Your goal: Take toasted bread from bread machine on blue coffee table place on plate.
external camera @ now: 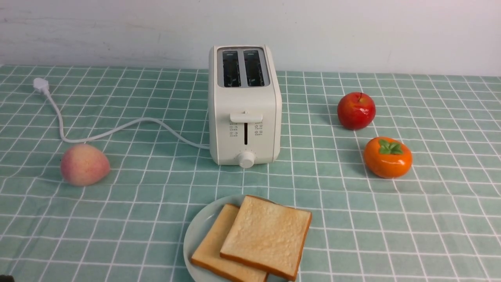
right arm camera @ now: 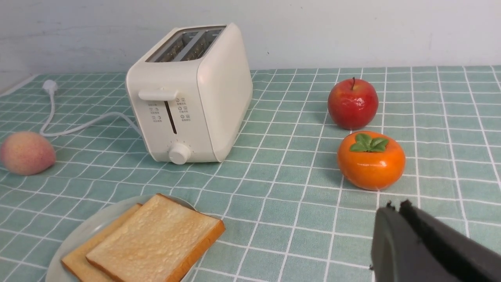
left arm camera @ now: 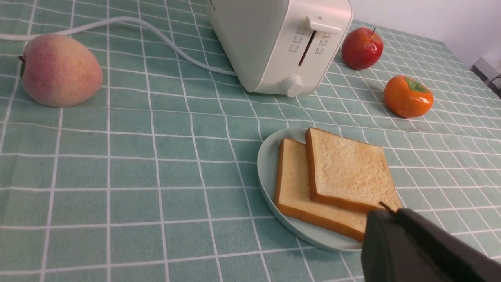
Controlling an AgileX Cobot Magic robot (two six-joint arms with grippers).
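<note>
Table: flat, covered in pale blue-green cloth with a thin white grid, running back to a plain white wall.

Boxy cream-white two-slot toaster stands upright, well beyond both grippers. Both slots are empty and the lever is at the top of its track. Its white cord lies loose on the cloth.

Round pale blue-green plate sits just ahead of the left gripper. Both square toast slices lie flat on it, with pale golden speckled faces and orange-brown crusts. The upper slice overlaps the lower slice, and its near corner is closest to that gripper's tip.

Left gripper: jaws pressed together, holding nothing. Right gripper: same.

Glossy orange persimmon is ahead of the right gripper, with the red apple beyond it.
</note>
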